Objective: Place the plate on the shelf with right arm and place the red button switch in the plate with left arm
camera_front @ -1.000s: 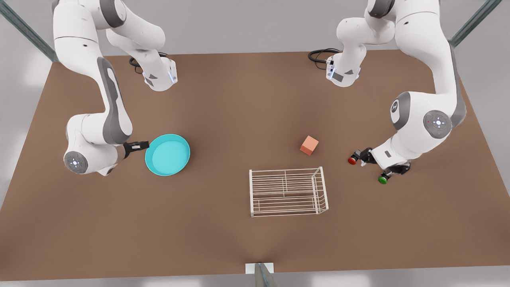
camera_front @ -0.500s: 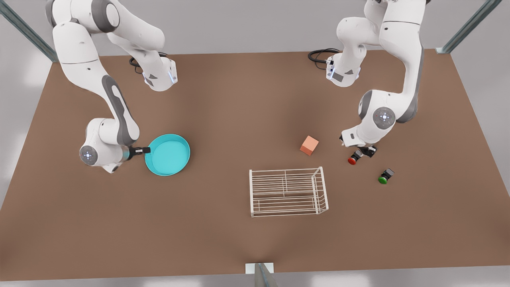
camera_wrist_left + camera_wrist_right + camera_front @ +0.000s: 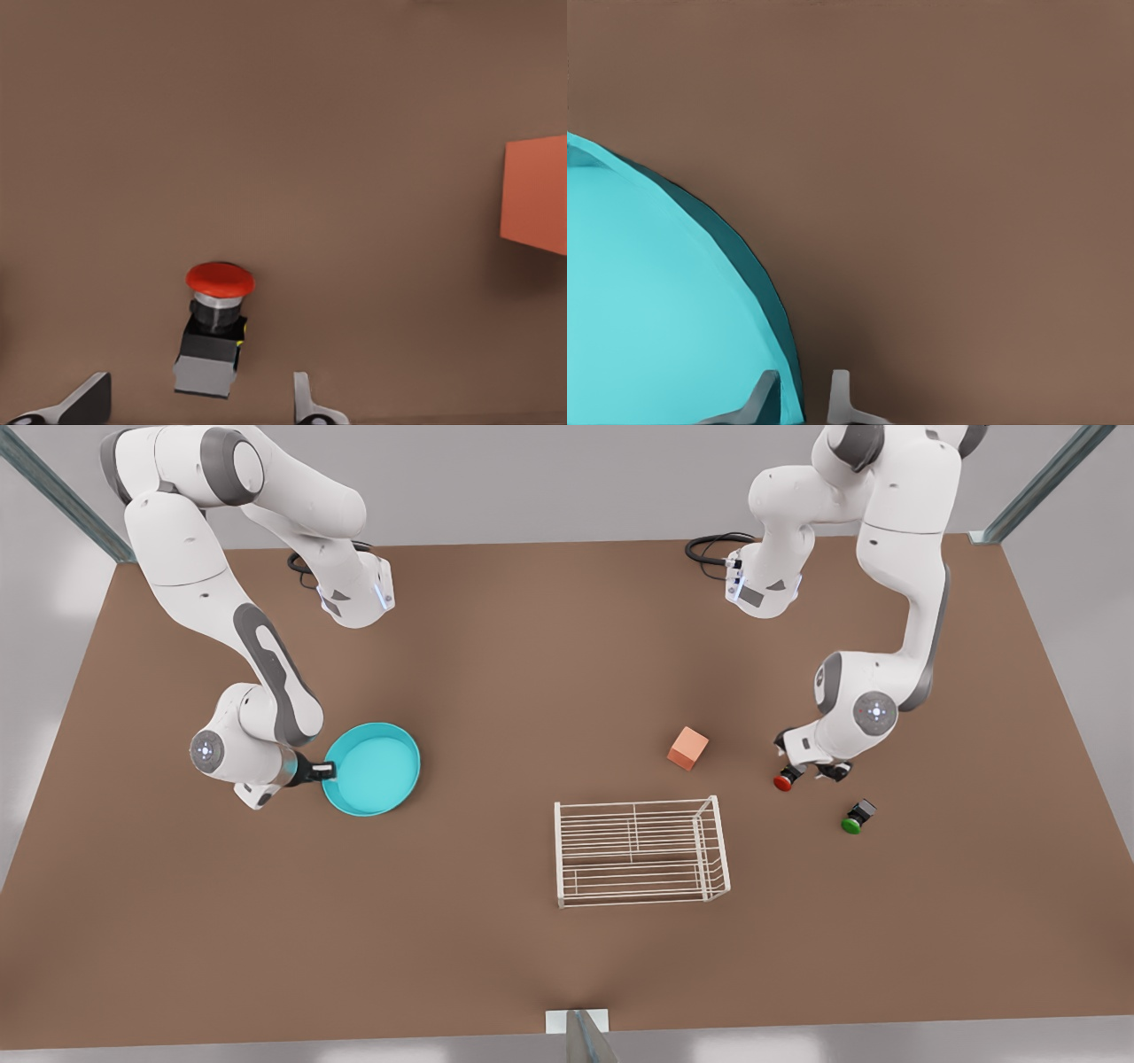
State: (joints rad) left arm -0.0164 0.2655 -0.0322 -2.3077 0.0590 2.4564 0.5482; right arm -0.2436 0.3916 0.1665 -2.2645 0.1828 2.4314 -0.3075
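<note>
The turquoise plate [image 3: 372, 769] lies flat on the table at the front view's left. My right gripper [image 3: 322, 771] is at its left edge. In the right wrist view the right gripper [image 3: 799, 395] has narrowed on the plate's rim [image 3: 775, 305], one finger inside and one outside. The red button switch [image 3: 783, 781] lies on its side at the front view's right. My left gripper [image 3: 808, 768] is low over it and open. In the left wrist view the fingertips [image 3: 93, 397] stand wide on either side of the red button switch [image 3: 217, 319]. The white wire shelf [image 3: 640, 851] stands apart, front of centre.
An orange cube [image 3: 687, 747] sits just left of the red button, also seen as the orange cube [image 3: 536, 195] in the left wrist view. A green-capped button [image 3: 854, 819] lies to the right of the left gripper. Both arm bases stand at the table's far edge.
The left arm swung round and brought its gripper in behind the red button, uncovering the green one. The right gripper slid forward along the plate's rim, and the plate shifted slightly left.
</note>
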